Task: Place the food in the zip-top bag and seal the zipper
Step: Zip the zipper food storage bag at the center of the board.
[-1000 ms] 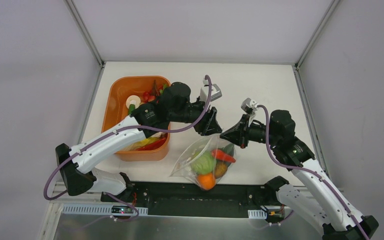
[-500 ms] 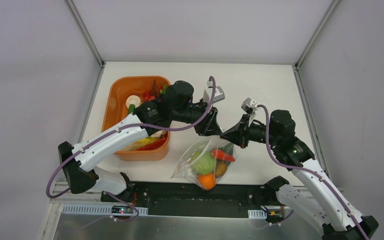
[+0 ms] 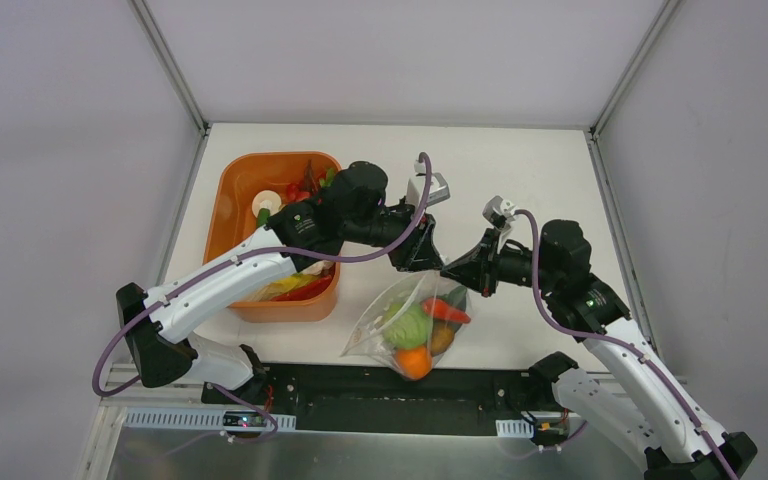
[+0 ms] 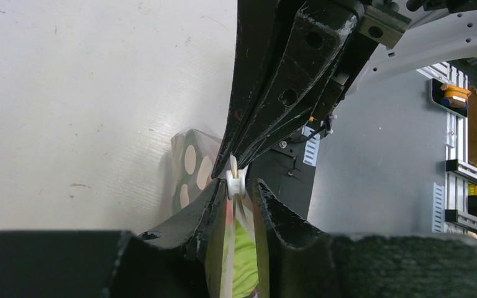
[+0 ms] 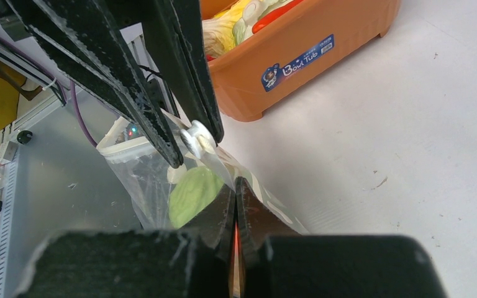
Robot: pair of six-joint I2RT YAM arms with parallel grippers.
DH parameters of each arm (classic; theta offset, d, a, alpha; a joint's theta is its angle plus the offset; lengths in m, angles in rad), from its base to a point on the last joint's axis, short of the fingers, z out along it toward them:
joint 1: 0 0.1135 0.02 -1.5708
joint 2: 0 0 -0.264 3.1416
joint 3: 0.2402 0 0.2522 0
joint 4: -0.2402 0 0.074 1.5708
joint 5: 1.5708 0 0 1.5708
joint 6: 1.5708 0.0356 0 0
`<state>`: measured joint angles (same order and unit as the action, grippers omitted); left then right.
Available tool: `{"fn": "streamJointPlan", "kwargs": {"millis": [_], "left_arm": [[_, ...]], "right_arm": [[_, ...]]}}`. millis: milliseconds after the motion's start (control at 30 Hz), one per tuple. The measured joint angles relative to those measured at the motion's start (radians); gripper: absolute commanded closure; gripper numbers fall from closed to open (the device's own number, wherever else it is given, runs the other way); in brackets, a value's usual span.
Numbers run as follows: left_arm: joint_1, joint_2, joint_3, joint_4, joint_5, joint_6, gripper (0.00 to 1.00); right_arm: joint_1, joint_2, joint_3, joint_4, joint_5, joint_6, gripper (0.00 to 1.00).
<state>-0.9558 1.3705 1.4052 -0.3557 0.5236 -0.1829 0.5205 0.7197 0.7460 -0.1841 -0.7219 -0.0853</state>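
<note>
The clear dotted zip-top bag [image 3: 400, 318] hangs between my two grippers above the table's front edge. Inside it are a green leafy piece [image 3: 407, 325], a red piece [image 3: 447, 311] and an orange ball [image 3: 413, 362]. My left gripper [image 3: 423, 262] is closing on the white slider of the zipper [image 4: 236, 183] at the bag's top edge, and its jaws show in the left wrist view [image 4: 237, 187]. My right gripper [image 3: 448, 270] is shut on the bag's top edge right beside it [image 5: 236, 184]. The slider [image 5: 197, 138] and the green piece [image 5: 189, 192] show in the right wrist view.
The orange tub [image 3: 228, 205] stands at the left with more toy food in it, under my left arm; it also shows in the right wrist view [image 5: 298, 56]. A black rail [image 3: 360, 395] runs along the table's near edge below the bag.
My left gripper has closed further around the slider at the bag's top edge. The right arm and the bag have hardly moved.
</note>
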Motion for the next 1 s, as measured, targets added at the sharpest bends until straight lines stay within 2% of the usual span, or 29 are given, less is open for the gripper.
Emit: {"fn": "streamJointPlan", "kwargs": {"millis": [167, 200, 333, 433, 567, 800, 1000], "left_arm": [[0.000, 0.000, 0.000, 0.028, 0.000, -0.011, 0.77], [0.000, 0.000, 0.000, 0.033, 0.000, -0.011, 0.83], [0.000, 0.000, 0.000, 0.039, 0.000, -0.013, 0.93], [0.000, 0.002, 0.000, 0.036, 0.000, -0.008, 0.83], [0.000, 0.005, 0.001, 0.029, 0.003, -0.006, 0.77], [0.000, 0.011, 0.001, 0.016, 0.019, -0.006, 0.81], [0.000, 0.012, 0.001, 0.017, 0.019, -0.007, 0.78]], "right_arm": [[0.000, 0.000, 0.000, 0.000, 0.000, 0.002, 1.00], [0.000, 0.000, 0.000, 0.000, 0.000, 0.003, 1.00], [0.000, 0.000, 0.000, 0.000, 0.000, 0.003, 1.00], [-0.001, -0.001, 0.000, -0.001, 0.000, 0.003, 1.00], [-0.002, -0.001, 0.000, -0.002, 0.000, 0.003, 1.00], [-0.004, -0.001, 0.000, -0.002, 0.000, 0.004, 1.00], [-0.005, -0.001, 0.000, -0.002, -0.001, 0.007, 1.00]]}}
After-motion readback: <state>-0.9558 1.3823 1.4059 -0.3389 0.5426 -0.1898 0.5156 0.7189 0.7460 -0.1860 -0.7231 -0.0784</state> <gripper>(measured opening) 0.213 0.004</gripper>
